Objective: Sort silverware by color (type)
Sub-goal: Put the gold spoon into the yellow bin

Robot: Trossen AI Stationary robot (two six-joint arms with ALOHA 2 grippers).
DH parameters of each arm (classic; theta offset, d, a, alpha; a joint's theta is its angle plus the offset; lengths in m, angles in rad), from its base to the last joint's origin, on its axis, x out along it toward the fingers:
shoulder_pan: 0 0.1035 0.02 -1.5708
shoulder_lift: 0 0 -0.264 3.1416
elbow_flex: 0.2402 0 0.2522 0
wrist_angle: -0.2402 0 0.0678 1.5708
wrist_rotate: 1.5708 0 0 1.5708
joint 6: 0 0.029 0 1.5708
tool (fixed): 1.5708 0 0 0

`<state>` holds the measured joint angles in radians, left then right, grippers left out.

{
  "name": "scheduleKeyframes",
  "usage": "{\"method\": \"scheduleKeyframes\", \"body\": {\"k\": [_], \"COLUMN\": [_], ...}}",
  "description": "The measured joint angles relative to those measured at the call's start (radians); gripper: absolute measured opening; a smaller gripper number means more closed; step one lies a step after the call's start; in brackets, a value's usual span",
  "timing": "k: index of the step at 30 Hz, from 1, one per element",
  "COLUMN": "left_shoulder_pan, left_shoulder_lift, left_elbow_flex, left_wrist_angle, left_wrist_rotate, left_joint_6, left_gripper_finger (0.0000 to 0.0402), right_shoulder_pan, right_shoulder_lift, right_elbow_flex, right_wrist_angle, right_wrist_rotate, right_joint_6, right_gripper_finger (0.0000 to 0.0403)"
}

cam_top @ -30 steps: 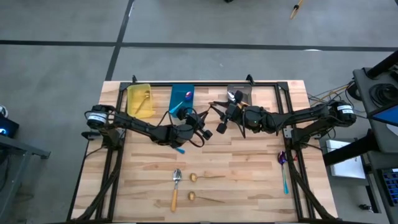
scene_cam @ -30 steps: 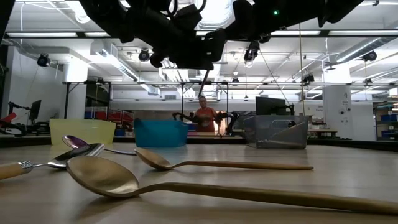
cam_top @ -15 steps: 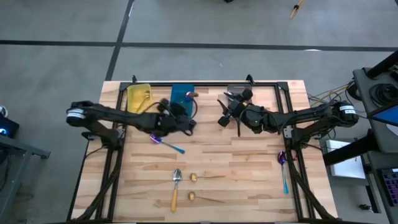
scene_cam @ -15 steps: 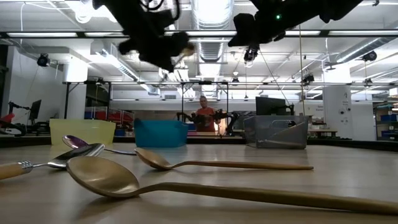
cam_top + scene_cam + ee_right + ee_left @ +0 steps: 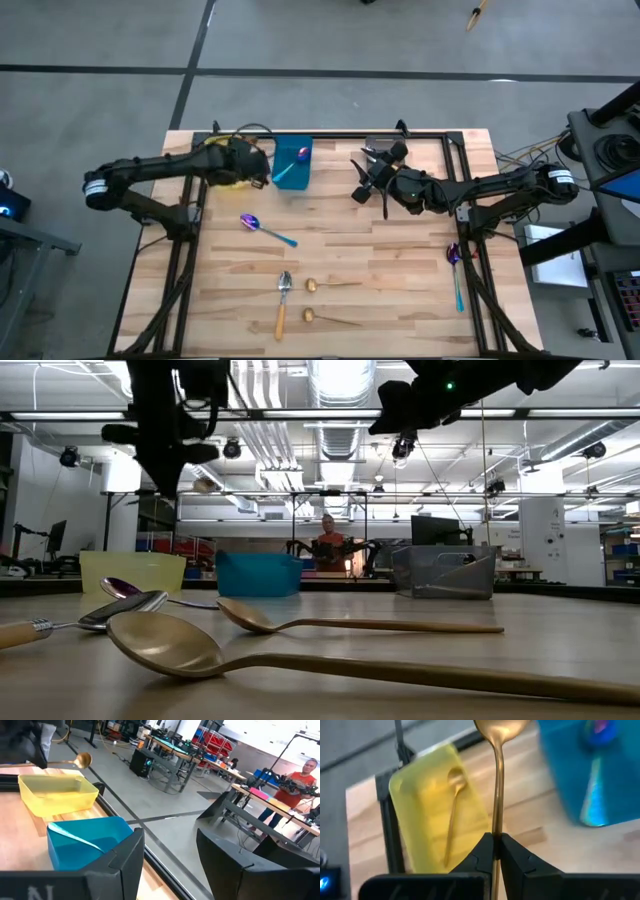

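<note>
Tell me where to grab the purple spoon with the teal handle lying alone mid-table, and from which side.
Grip the purple spoon at mid-handle, coming straight down with the fingers set across the shaft. It lies flat and diagonal, bowl toward the yellow bin, teal end toward the silver spoon; the handle is thin and straight, the bowl rounded and likely slippery. The open right gripper looks free for it.

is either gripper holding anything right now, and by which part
The left gripper pinches a gold spoon by its thin handle, bowl pointing away, above the yellow bin. The right gripper is open and empty.
</note>
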<state>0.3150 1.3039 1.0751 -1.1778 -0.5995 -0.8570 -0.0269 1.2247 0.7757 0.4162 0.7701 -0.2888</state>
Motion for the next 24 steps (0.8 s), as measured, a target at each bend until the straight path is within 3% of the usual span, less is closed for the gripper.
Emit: {"method": "scheduleKeyframes", "body": {"k": [3,11,14,24], "left_shoulder_pan": [0.089,0.286,0.361,0.478], "left_shoulder_lift": [0.005,0.043,0.060,0.185], "left_elbow_flex": [-0.018,-0.021,-0.022,-0.023], "left_wrist_angle": [-0.002,-0.003,-0.004,-0.003], "left_wrist_rotate": [0.051,0.068,0.137,0.303], "left_joint_6": [0.061,0.206,0.251,0.397], "left_gripper_finger": [0.0000,0.0000,0.0000,0.0000], "right_shoulder_pan": [0.000,0.000,0.000,0.000], "right_shoulder_lift": [0.000,0.000,0.000,0.000], "right_elbow_flex": [0.000,0.000,0.000,0.000], "right_wrist_angle": [0.000,-0.001,-0.001,-0.015], "right_wrist_rotate": [0.000,0.000,0.000,0.000], "right_joint_6": [0.000,-0.012,-0.013,-0.024], "right_gripper_finger": [0.0172,0.0171,0.0171,0.0173]}}
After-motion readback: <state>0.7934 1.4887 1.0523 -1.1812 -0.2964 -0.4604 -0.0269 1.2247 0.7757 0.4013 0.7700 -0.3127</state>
